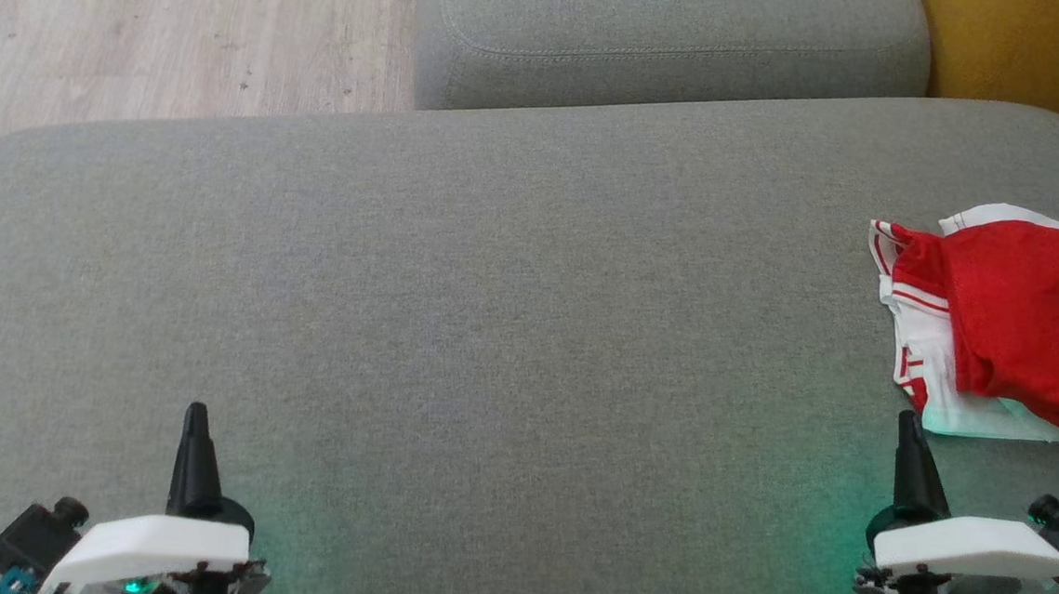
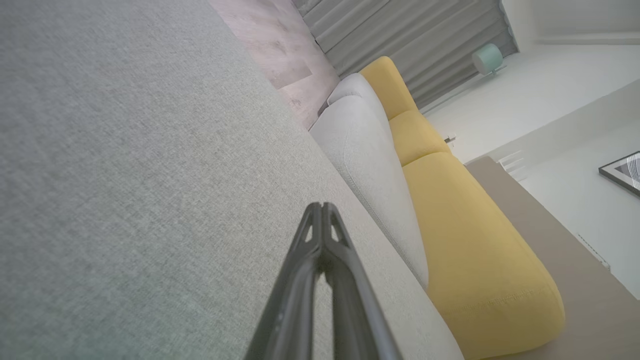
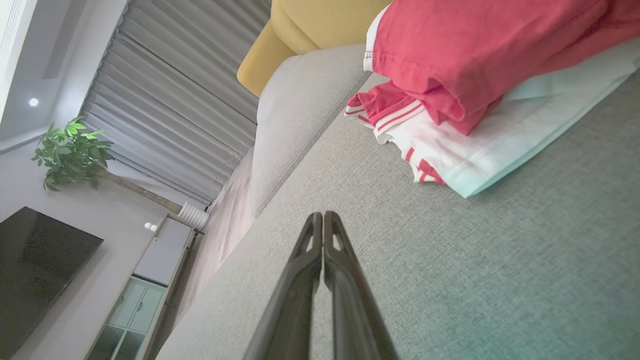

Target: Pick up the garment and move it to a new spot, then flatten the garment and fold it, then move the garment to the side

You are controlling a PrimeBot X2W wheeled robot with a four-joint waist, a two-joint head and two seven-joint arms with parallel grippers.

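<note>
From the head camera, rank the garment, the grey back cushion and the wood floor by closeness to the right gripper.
1. Garment: just ahead of the right gripper, slightly right.
2. Grey back cushion: beyond the seat, ahead and left.
3. Wood floor: farthest, far left corner.

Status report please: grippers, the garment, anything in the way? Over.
Both shut and empty: left gripper, right gripper, over grey cushion. Red-and-white garment folded at cushion's right side, just ahead of right gripper, untouched. No obstacle seen between them.
</note>
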